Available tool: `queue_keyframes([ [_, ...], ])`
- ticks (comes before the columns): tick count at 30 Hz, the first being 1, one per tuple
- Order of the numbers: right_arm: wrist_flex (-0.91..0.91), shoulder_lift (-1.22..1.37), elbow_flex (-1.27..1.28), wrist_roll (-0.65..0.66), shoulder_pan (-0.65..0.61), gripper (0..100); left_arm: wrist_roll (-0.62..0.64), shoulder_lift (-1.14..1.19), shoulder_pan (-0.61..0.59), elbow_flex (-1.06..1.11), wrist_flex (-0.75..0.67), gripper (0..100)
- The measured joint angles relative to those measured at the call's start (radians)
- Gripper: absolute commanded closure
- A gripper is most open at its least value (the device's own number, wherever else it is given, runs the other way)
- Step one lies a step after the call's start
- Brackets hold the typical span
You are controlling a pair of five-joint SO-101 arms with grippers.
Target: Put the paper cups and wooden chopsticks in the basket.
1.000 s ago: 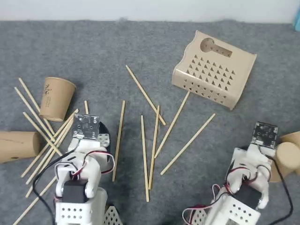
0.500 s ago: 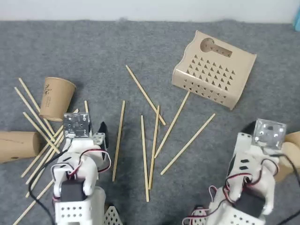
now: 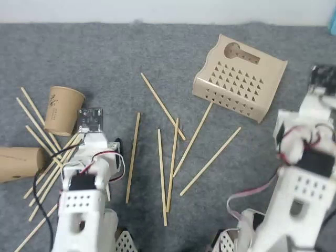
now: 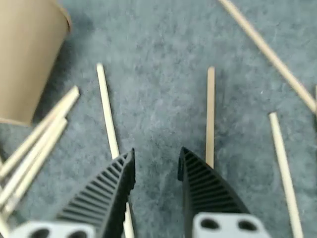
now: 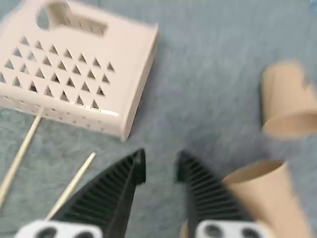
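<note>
The beige perforated basket (image 3: 239, 79) lies tipped over at the back right, also in the right wrist view (image 5: 81, 74). On the left lie two paper cups (image 3: 63, 110) (image 3: 20, 164) among a cluster of wooden chopsticks (image 3: 47, 157). More chopsticks (image 3: 173, 157) are scattered mid-table. My left gripper (image 4: 156, 159) hangs slightly open over bare carpet between two chopsticks (image 4: 108, 116) (image 4: 210, 116), with a cup (image 4: 27, 54) beyond it. My right gripper (image 5: 160, 166) is slightly open and holds nothing, off the basket's corner, with two cups (image 5: 287, 106) (image 5: 262, 193) beside it.
Grey carpet covers the table up to a pale wall edge at the back (image 3: 168, 13). The raised right arm (image 3: 307, 157) covers the right edge in the high view. Chopsticks lie in front of the basket (image 3: 247, 142).
The right arm has lifted and swung away toward the far right, next to the basket, covering the cups there. The left arm has shifted slightly forward over the chopsticks.
</note>
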Motion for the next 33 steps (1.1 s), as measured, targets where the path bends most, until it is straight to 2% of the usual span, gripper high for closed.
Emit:
queue_keyframes([
  [7, -0.189, 0.308, -0.084, -0.115, 0.002, 82.7, 0.0, 0.285, -0.04, -0.127, -0.018, 86],
  [14, -0.319, 0.621, -0.233, -0.183, -0.023, 82.6, 0.002, 0.457, -0.061, -0.219, -0.018, 86],
  [22, -0.328, 0.968, -0.523, -0.192, -0.115, 82.6, 0.034, 0.476, -0.069, -0.23, -0.068, 86],
  [31, -0.334, 1.229, -0.761, -0.193, -0.114, 83.1, 0.037, 0.479, -0.069, -0.23, -0.101, 86],
  [33, -0.336, 1.244, -0.776, -0.193, -0.114, 86.2, 0.037, 0.479, -0.069, -0.23, -0.104, 86],
])
